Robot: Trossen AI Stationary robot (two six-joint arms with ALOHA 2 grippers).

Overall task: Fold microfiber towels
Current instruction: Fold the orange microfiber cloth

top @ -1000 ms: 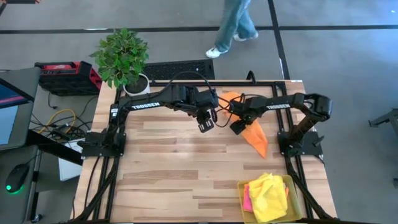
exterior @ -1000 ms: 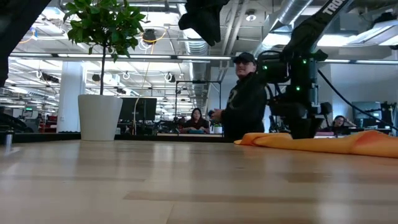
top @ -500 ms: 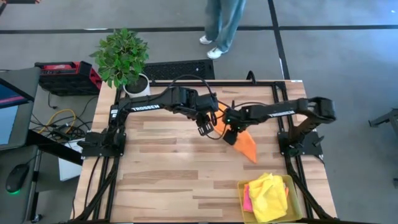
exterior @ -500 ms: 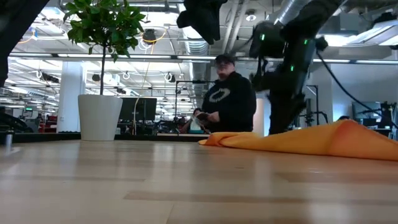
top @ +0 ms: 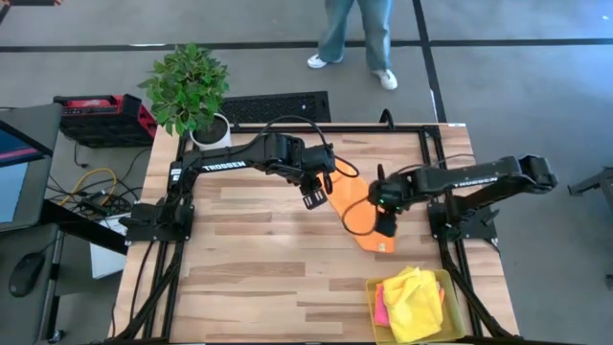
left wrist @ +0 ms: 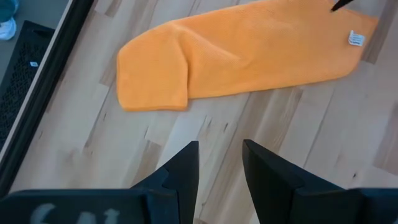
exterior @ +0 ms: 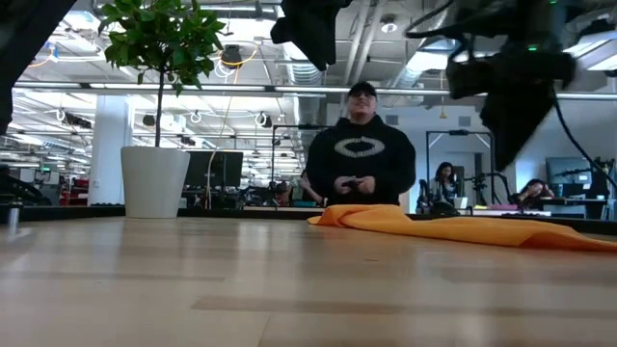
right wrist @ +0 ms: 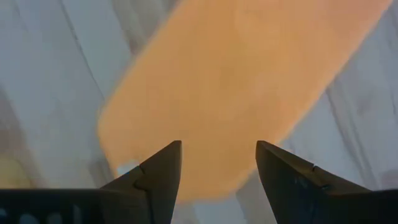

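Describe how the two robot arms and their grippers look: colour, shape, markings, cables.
Both arms are black, jointed tubes with white TROSSEN lettering along the link, and loose black cables loop off them. The left gripper and right gripper each end in two dark, flat, wedge-shaped fingers. Each arm stands on a black frame base.

The left arm is stretched from the table's left edge toward the far middle, its left gripper [top: 312, 195] held above the surface with fingers parted. The right arm is reached in from the right edge, the right gripper [top: 385, 227] pointed downward, fingers partly open.
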